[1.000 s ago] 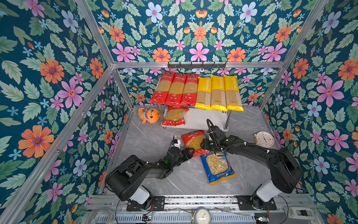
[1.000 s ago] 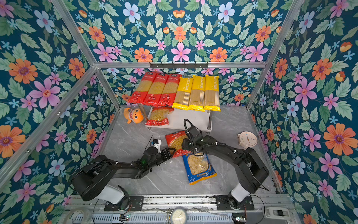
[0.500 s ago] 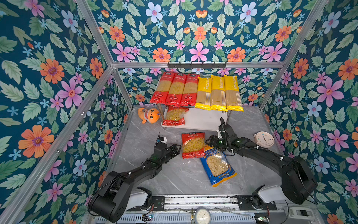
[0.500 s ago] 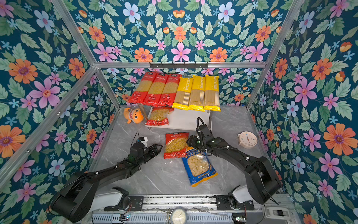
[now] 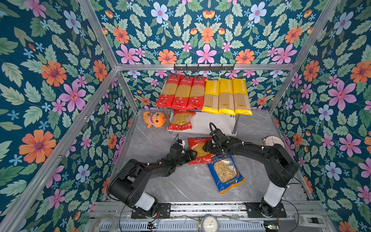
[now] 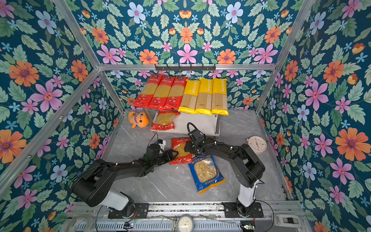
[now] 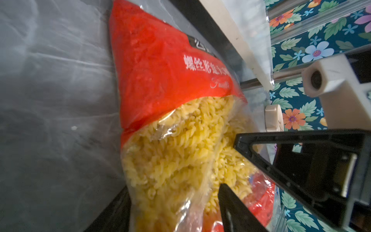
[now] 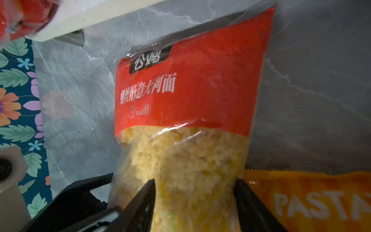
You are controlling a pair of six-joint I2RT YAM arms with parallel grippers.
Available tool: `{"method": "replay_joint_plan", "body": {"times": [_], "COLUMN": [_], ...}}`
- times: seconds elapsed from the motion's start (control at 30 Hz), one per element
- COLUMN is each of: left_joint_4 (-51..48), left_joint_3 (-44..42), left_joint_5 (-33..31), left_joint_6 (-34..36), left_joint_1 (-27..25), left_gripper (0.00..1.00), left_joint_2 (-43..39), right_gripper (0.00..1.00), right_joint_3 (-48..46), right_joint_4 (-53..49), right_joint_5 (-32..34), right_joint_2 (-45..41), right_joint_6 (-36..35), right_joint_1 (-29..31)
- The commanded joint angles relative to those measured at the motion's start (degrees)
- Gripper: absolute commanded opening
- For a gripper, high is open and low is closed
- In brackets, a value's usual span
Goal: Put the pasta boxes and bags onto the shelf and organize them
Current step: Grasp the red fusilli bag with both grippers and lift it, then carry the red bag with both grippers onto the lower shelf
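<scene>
A red fusilli bag lies on the grey floor in front of the shelf. My left gripper is closing on its left side and my right gripper is closing on its right side, both still open; both wrist views show pasta bulging between the fingers. Three red spaghetti packs and three yellow ones lie on the top board. Another red short-pasta bag rests on the lower board. A blue-and-yellow bag lies on the floor beside the right gripper.
An orange plush toy sits left of the shelf. A small round clock stands by the right wall. A black hook rail hangs on the back frame. Floral walls close in three sides.
Half a second ago both grippers stood back from the red fusilli bag. Both have since come in onto its sides. The bag itself has hardly shifted.
</scene>
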Motion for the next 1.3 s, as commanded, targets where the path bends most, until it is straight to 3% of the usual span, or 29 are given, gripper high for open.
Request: {"method": "replay_joint_plan", "body": {"times": [0.0, 0.13, 0.33, 0.47, 1.0, 1.27], "left_joint_4": [2.06, 0.73, -1.35, -4.01, -12.48, -9.61], "left_joint_3": [0.32, -0.06, -1.47, -2.67, -2.18, 0.99], "left_joint_5": [-0.09, 0.24, 0.55, 0.40, -1.13, -3.05], "left_joint_6": [0.89, 1.29, 1.21, 1.26, 0.90, 6.59], "left_joint_1": [-0.28, -0.53, -0.55, -0.64, -2.84, -3.19], "left_gripper": [0.59, 0.42, 0.26, 0.18, 0.04, 0.00], "left_joint_2": [0.24, -2.02, -7.05, -11.48, -24.97, -26.05], "right_gripper": [0.56, 0.39, 0.18, 0.10, 0.00, 0.00], "right_joint_3": [-1.72, -5.67, -9.74, -12.70, -15.33, -18.41], "right_joint_4": [3.72, 9.88, 15.36, 18.53, 18.90, 28.23], "right_joint_5": [-3.55, -6.66, -10.92, -12.13, -11.95, -4.22], "right_joint_2": [-0.22, -2.97, -5.12, -7.81, -19.81, -24.62], "right_joint_6": [-0.26, 0.52, 4.08, 6.48, 7.24, 2.31], "right_joint_1": [0.28, 0.34, 0.48, 0.71, 1.70, 1.69]}}
